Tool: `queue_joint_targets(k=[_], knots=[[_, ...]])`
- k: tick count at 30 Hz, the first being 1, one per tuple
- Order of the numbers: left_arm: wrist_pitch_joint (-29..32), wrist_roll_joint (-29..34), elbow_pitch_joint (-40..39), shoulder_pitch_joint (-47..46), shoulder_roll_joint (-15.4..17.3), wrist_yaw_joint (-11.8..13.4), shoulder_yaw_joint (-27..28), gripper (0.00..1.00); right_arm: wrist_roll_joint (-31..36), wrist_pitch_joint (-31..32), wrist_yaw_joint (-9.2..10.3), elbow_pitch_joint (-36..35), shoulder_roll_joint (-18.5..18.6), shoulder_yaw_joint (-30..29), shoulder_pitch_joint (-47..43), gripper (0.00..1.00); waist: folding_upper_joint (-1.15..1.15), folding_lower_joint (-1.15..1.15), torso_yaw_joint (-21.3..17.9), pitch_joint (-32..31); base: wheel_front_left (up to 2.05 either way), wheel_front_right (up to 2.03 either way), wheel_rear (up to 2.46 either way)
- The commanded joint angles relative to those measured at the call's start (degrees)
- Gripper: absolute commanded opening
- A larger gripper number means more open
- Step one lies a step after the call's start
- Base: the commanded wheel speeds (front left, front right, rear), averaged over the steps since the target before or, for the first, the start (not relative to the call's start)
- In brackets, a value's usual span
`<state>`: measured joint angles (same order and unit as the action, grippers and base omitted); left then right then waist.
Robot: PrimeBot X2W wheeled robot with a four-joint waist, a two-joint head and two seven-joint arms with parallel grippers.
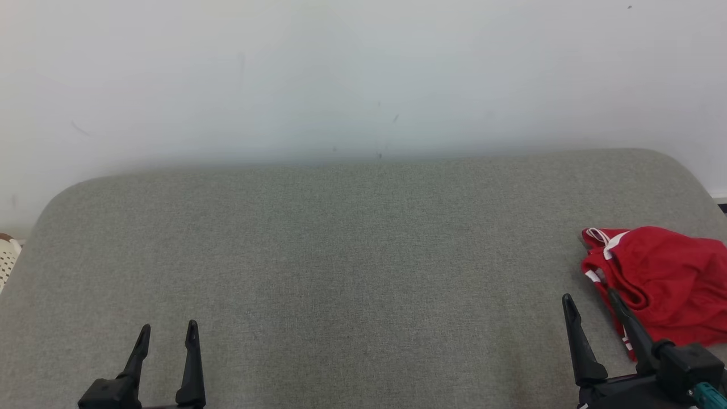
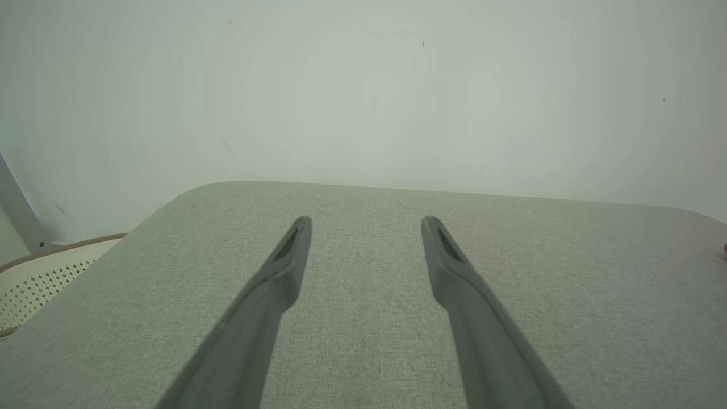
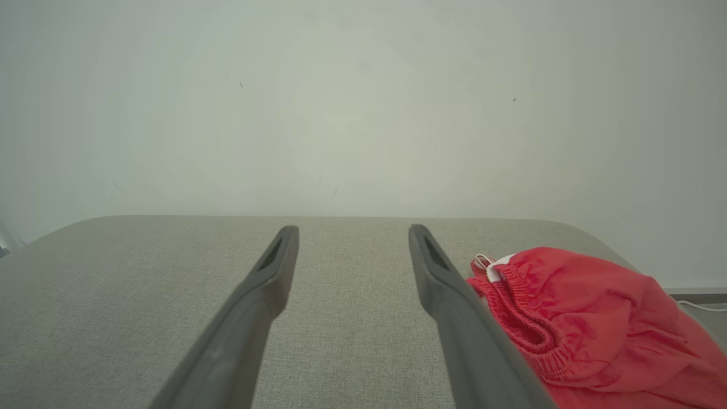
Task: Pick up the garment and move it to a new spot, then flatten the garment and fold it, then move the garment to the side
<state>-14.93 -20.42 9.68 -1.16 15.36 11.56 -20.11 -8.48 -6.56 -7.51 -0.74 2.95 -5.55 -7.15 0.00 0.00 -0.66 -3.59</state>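
Observation:
The garment (image 1: 661, 281) is a crumpled red piece with white trim and an elastic waistband, lying at the right edge of the grey padded surface (image 1: 352, 255). My right gripper (image 1: 585, 298) stands open at the lower right, its right finger overlapping the garment's left edge, nothing between the fingers. In the right wrist view the garment (image 3: 590, 318) lies just right of the right gripper (image 3: 353, 230). My left gripper (image 1: 167, 329) stands open at the lower left over bare fabric; the left wrist view shows this left gripper (image 2: 366, 221) with nothing in it.
A pale wall (image 1: 363, 74) rises directly behind the padded surface. A cream perforated basket (image 2: 40, 272) sits past the surface's left edge. A white cable (image 3: 701, 307) lies beyond the garment on the right.

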Motion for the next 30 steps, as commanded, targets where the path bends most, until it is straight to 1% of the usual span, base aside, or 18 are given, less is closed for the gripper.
queue_joint_targets(k=[1, 7, 8, 10, 24, 25, 30], knots=[[-0.3, 0.4, 0.1, -0.3, 0.0, -0.2, 0.4, 1.00, -0.2, -0.2, 0.04, -0.2, 0.0, -0.2, 0.4, 1.00, 0.00, 0.00, 0.1, 0.0, 0.00, 0.00, 0.00], [-0.3, 0.7, 0.6, -0.4, -0.8, -0.9, 1.0, 1.00, -0.3, 0.2, 0.04, -0.7, 0.0, -0.2, 0.3, 1.00, 0.00, 0.00, 0.3, 0.1, 0.00, 0.00, 0.00], [0.0, 0.5, 0.6, -0.1, -1.1, -0.8, 0.7, 0.00, -0.1, 0.1, 0.00, -0.5, 0.0, 0.0, 0.0, 0.00, 0.00, 0.00, 0.3, 0.1, 0.00, 0.00, 0.00], [0.1, 0.2, 1.2, 0.5, -1.4, -1.0, 0.5, 0.00, -0.4, 0.2, 0.00, 0.6, -0.2, -0.1, -0.1, 0.00, 0.00, 0.00, 0.3, 0.2, 0.00, 0.00, 0.00], [0.5, -14.3, 3.4, -2.4, -3.4, -4.3, 0.9, 0.00, -14.7, 6.7, 0.00, 4.4, -0.1, -5.6, 3.8, 0.00, 0.00, 0.00, 0.3, 0.6, 0.00, 0.00, 0.00], [0.5, -16.2, 3.8, -2.9, -3.7, -4.8, 0.9, 0.00, -16.6, 7.5, 0.00, 4.8, -0.1, -6.2, 4.3, 0.00, 0.00, 0.00, 0.3, 0.7, 0.00, 0.00, 0.00], [0.5, -20.7, 4.3, -3.8, -4.3, -5.8, 0.9, 0.00, -21.1, 9.5, 0.00, 6.0, -0.1, -7.8, 5.5, 0.00, 0.00, 0.00, 0.3, 0.8, 0.00, 0.00, 0.00]])
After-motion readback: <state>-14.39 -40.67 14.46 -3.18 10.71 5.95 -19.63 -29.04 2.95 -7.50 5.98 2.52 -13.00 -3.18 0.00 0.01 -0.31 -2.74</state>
